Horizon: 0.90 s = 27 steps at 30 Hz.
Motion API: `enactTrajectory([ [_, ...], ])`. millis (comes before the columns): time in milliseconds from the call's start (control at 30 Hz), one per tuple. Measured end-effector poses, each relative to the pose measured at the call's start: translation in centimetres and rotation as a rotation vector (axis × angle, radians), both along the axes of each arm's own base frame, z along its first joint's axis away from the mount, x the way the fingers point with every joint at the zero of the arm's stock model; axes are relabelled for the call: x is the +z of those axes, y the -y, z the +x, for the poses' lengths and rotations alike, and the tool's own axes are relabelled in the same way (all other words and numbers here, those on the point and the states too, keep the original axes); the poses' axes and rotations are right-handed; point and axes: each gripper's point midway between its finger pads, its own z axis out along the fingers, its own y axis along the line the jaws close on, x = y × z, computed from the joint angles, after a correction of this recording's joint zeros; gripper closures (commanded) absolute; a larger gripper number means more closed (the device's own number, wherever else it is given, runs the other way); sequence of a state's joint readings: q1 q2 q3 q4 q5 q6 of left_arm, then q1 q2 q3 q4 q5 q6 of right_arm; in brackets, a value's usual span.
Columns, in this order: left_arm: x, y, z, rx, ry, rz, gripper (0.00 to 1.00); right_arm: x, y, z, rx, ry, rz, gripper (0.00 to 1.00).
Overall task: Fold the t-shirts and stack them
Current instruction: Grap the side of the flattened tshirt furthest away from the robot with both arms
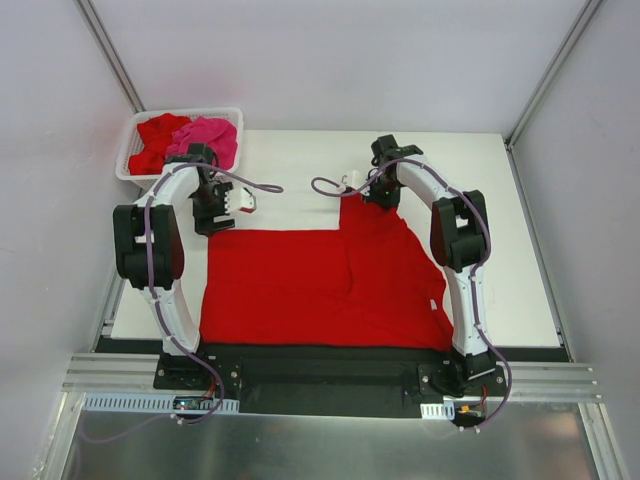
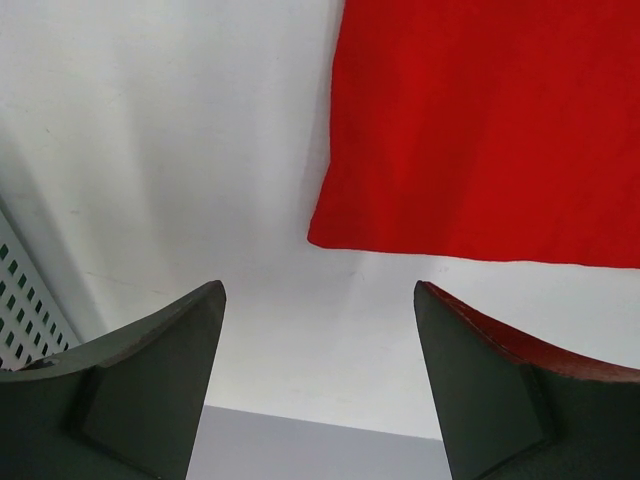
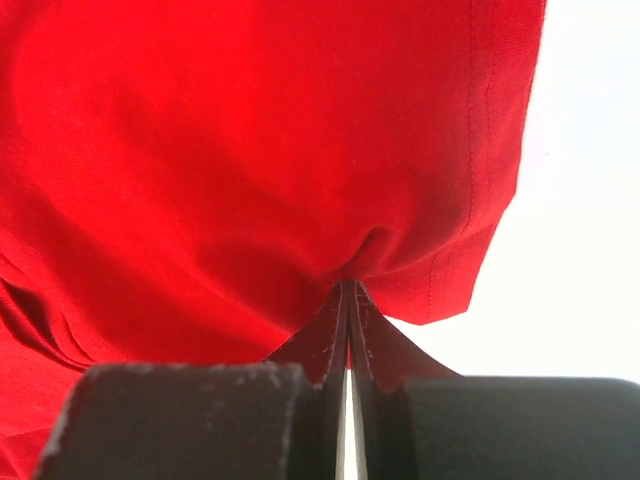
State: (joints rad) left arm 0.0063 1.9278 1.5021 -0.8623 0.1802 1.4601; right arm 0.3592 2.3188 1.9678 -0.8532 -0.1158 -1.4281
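Two arms rise from a black base plate at the near edge of the white table. They flank a bright red t-shirt spread flat on the tabletop. The shirt's near hem lies along the plate. Its left part forms a broad rectangle, while its right part runs farther back as a narrower panel, with a soft crease between the two.

Just beyond the far edge of the left part, the left gripper hangs over bare table. Its jaws stand wide apart with nothing between them. Its wrist camera shows the shirt's far-left corner lying flat ahead of the fingers, centred on the gap and touching neither.

At the far end of the right panel, the right gripper pinches the cloth. Its wrist camera shows the jaws pressed tight together on a gathered fold, with the fabric puckering into the pinch. A stitched hem runs close beside them and ends in a corner.

Farthest back, at the table's far-left corner, stands a white plastic lattice basket, well apart from the spread shirt. It holds a crumpled red heap on its left side. A hot-pink t-shirt is bunched against the heap on its right side, just behind the left arm's wrist.
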Motion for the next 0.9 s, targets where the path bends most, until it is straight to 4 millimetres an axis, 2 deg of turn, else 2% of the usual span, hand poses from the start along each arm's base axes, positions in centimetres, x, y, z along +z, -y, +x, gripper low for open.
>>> enactTrajectory([
  [300, -2.1, 0.6, -0.1, -0.03, -0.051, 0.0, 0.23, -0.1, 0.1, -0.3, -0.025, -0.012, -0.005, 0.99],
  [533, -2.5, 1.5, 0.2, -0.052, -0.061, 0.001, 0.23, -0.1, -0.2, -0.6, -0.029, -0.02, -0.006, 0.99],
  [733, -2.4, 1.4, 1.0, -0.036, -0.056, 0.01, 0.23, -0.1, -0.3, -0.7, -0.03, -0.021, -0.005, 0.99],
  [900, -3.2, 0.9, 0.9, -0.027, -0.078, 0.036, 0.23, -0.1, -0.3, -0.8, -0.037, -0.025, -0.004, 0.99],
])
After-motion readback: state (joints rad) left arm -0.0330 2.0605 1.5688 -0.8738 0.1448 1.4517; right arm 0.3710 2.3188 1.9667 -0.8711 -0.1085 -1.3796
